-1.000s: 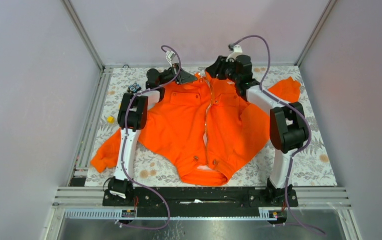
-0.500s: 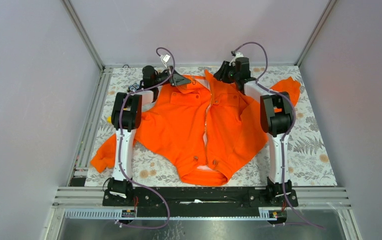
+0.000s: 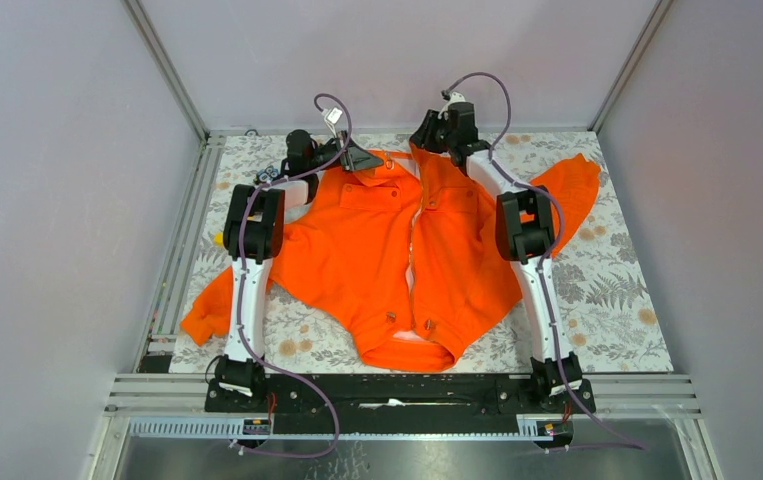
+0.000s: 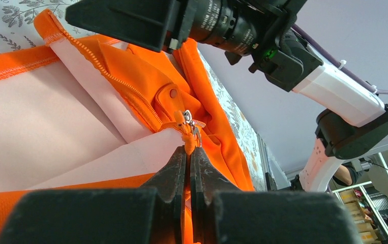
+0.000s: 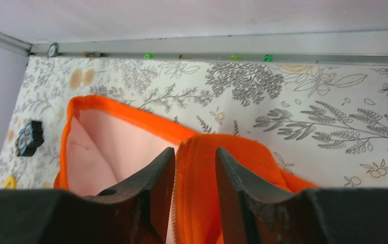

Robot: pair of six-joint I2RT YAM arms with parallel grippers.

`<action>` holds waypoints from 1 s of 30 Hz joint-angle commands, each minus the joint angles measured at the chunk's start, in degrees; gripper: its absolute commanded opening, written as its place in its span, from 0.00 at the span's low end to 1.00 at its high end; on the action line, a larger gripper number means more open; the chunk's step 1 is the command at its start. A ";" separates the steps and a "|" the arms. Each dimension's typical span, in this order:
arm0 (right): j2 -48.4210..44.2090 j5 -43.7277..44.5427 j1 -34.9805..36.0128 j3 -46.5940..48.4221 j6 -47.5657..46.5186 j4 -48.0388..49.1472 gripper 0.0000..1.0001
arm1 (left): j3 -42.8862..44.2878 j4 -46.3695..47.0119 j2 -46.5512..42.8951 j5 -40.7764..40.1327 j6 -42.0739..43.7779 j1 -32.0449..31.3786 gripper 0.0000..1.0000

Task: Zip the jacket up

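The orange jacket [image 3: 377,250] lies face up on the table, collar at the far end, front zipper open along most of its length. My left gripper [image 3: 365,158] is at the collar's left side. In the left wrist view it [image 4: 188,152] is shut on the orange zipper pull [image 4: 187,138], just below the metal slider [image 4: 190,121]. My right gripper [image 3: 425,138] is at the collar's right side. In the right wrist view it [image 5: 194,155] is part open around a fold of the jacket's zipper edge [image 5: 202,173], with pale lining [image 5: 105,152] to its left.
A small black object [image 3: 269,175] and a yellow one [image 3: 220,239] lie left of the jacket on the floral cloth [image 3: 617,300]. The enclosure's back rail [image 5: 232,48] and walls are close behind both grippers. The right sleeve [image 3: 572,180] reaches to the far right.
My right arm has lowered its gripper. My left gripper shifted slightly left and then stayed put.
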 commanded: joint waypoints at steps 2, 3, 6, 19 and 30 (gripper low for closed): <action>4.00 7.13 2.47 8.63 -1.40 -9.11 0.44 | 2.26 1.05 -1.16 -0.76 1.50 0.01 0.00; 3.94 8.53 2.82 8.65 -2.28 -9.57 0.45 | 2.26 0.66 -1.27 -0.78 1.82 0.01 0.00; 4.10 11.49 3.55 8.88 -3.81 -10.96 0.47 | 1.77 -0.67 -1.84 -0.69 3.13 0.08 0.00; 13.54 21.47 6.31 24.22 -7.92 -22.74 0.49 | 1.75 -15.96 -4.37 -3.71 14.50 0.51 0.00; 9.24 22.27 6.72 21.28 -12.90 -16.02 0.00 | 1.26 -14.05 -4.24 -3.47 13.37 0.45 0.00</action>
